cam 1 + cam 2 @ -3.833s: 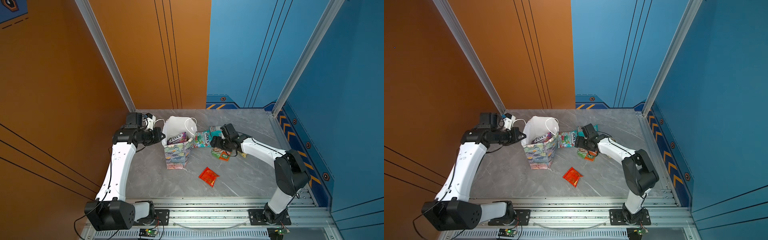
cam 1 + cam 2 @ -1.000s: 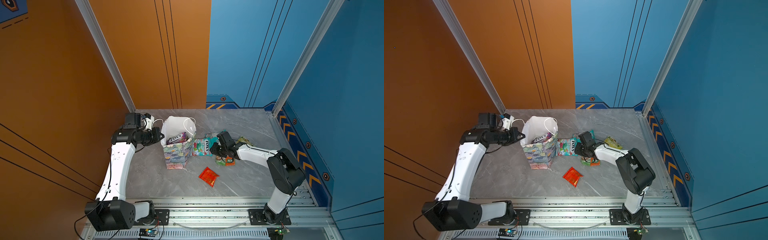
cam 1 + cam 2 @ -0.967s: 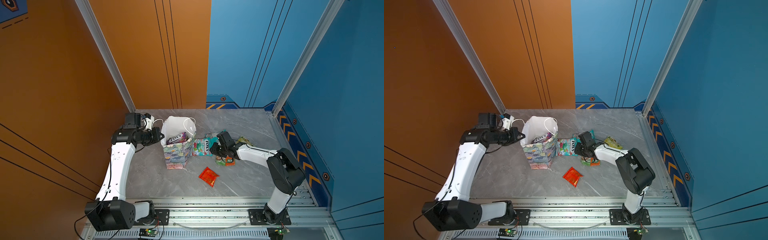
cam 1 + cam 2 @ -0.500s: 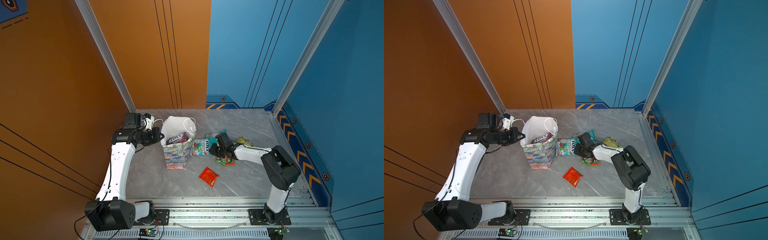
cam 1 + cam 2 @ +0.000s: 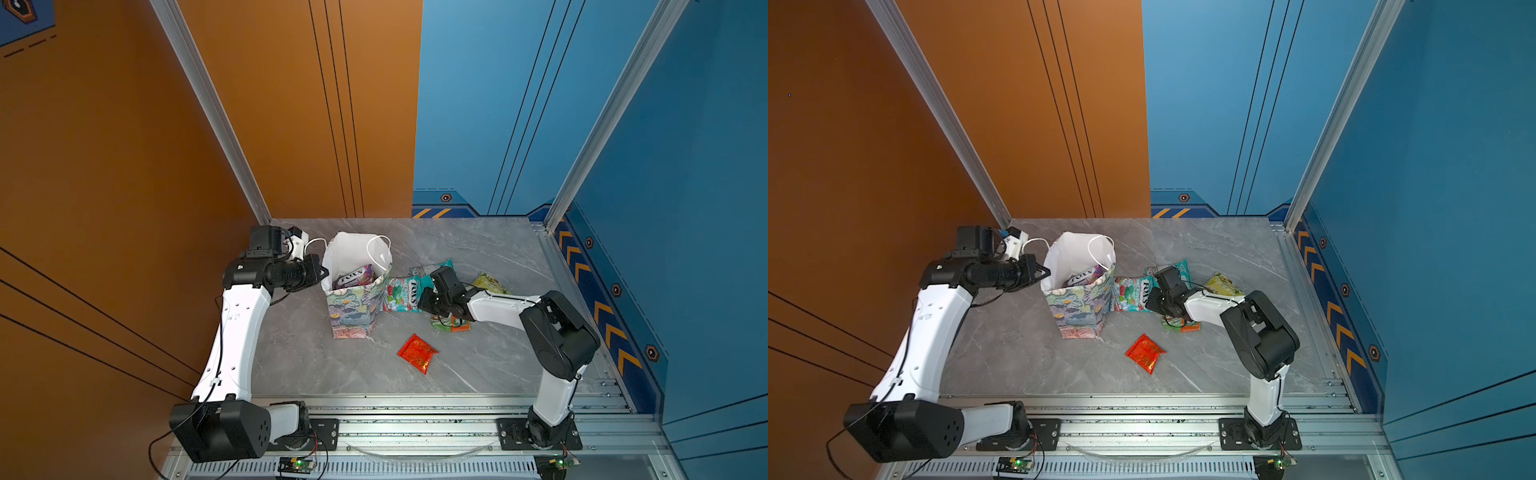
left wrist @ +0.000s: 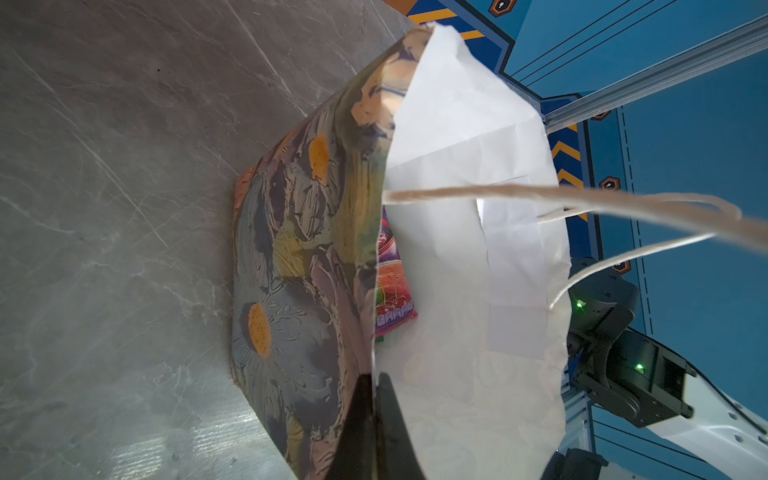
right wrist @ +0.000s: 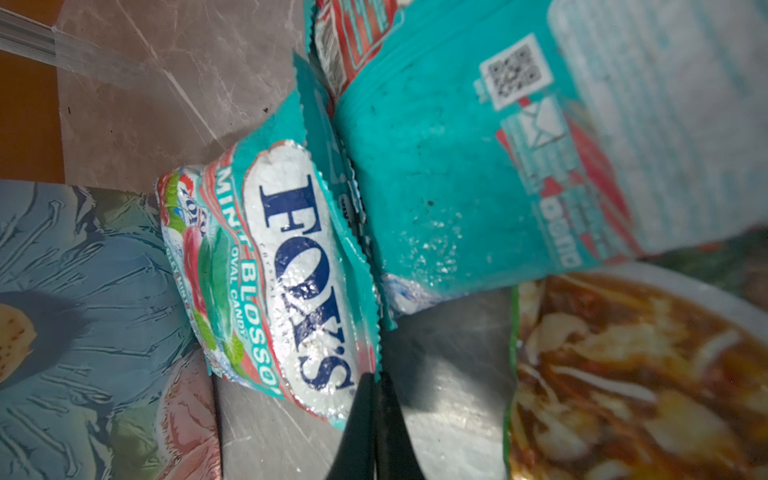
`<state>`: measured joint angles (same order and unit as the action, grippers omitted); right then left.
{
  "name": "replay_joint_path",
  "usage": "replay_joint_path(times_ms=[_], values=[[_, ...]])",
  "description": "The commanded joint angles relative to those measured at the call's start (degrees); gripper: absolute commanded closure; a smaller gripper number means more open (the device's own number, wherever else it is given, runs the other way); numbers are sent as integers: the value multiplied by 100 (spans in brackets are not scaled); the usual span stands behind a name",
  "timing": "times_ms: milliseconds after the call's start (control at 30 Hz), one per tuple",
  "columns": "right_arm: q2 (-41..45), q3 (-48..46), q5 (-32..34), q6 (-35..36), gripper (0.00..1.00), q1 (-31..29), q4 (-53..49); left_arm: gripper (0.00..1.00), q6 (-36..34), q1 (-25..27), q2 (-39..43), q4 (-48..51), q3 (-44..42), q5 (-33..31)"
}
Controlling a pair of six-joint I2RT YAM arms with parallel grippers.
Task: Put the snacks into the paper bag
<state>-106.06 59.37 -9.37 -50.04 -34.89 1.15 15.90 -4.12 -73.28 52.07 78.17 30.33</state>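
- Right claw (image 5: 420, 300) has left the green-and-orange flat packet (image 5: 451, 325) and moved over to the teal glossy "FOX'S" mint candy packet (image 5: 405, 293). Its jaws were part open a second ago and are now pressed together.
- Right wrist view: the claw tips (image 7: 373, 386) meet on that packet's serrated edge, which looks like a thin pinch of film only.
- Left claw (image 5: 325, 272) is unchanged. It is clamped on the rim of the floral-painted paper gift bag (image 5: 353, 313), which stands upright with its mouth open on the grey marbled tabletop (image 5: 478, 249).
- The teal mint packet lies just beside the bag, on the side toward the right arm, and is not yet lifted.
- One purple "FOX'S" berries packet (image 5: 353, 277) is already inside the bag.
- Still out on the tabletop:
  - a second teal packet (image 5: 428, 268) behind the right claw
  - a yellow-green crinkled bag (image 5: 490, 282)
  - a small red foil packet (image 5: 417, 352), well apart toward the front
- Judgement: the grasp looks made, so next comes the lift and a short carry over the bag's rim.
- Risk: such a slight hold on slick film may slip as the packet rises.
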Motion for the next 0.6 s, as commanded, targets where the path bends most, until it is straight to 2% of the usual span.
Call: replay_joint_path(times_ms=[0, 233, 467, 500, 567], values=[[153, -98, -40, -101, 100, -137, 22, 100, -16, -16, 146, -169, -17, 222], [628, -372, 247, -347, 100, -480, 101, 100, -17, -18, 166, -175, -36, 217], [865, -923, 610, -1171, 100, -1276, 669, 100, -17, -9, 149, -171, -21, 229], [823, -961, 607, -1304, 98, -1382, 774, 100, -17, -10, 159, -171, -17, 229], [755, -963, 536, -1475, 81, -1566, 880, 100, -17, -10, 169, -173, -21, 231]])
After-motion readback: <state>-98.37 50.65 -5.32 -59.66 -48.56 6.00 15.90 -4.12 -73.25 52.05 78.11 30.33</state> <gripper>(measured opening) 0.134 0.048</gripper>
